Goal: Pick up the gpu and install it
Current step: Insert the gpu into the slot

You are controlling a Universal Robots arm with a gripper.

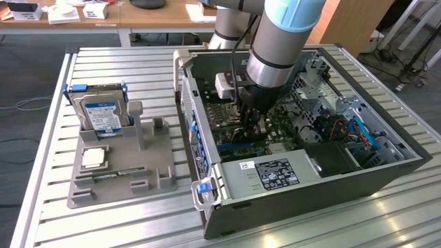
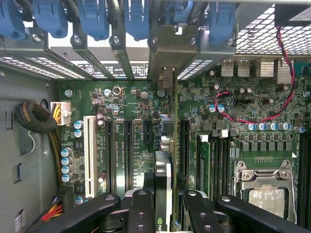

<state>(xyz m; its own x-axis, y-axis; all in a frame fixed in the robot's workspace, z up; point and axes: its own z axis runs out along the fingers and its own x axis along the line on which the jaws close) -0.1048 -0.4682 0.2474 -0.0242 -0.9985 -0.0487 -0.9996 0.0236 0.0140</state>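
Note:
My gripper (image 1: 251, 123) is deep inside the open computer case (image 1: 386, 175), low over the green motherboard (image 1: 289, 129). In the wrist view the gripper (image 2: 165, 211) is shut on the gpu (image 2: 163, 170), a thin dark card seen edge-on between the black fingers (image 2: 141, 208). The card runs along the motherboard's expansion slots (image 2: 127, 145), and its silver bracket (image 2: 167, 48) sits at the case's rear slot openings under the blue clips (image 2: 136, 17). I cannot tell whether the card's edge is fully down in a slot. In the exterior view the arm hides most of the card.
On the exterior view's left, a grey holder (image 1: 158, 155) carries the silver hard drive with blue rails (image 1: 102, 111), a small chip (image 1: 94, 156) and a narrow memory stick (image 1: 110, 174). The power supply (image 1: 276, 175), a red-black cable (image 2: 243, 116) and the processor socket (image 2: 265, 194) surround the gripper.

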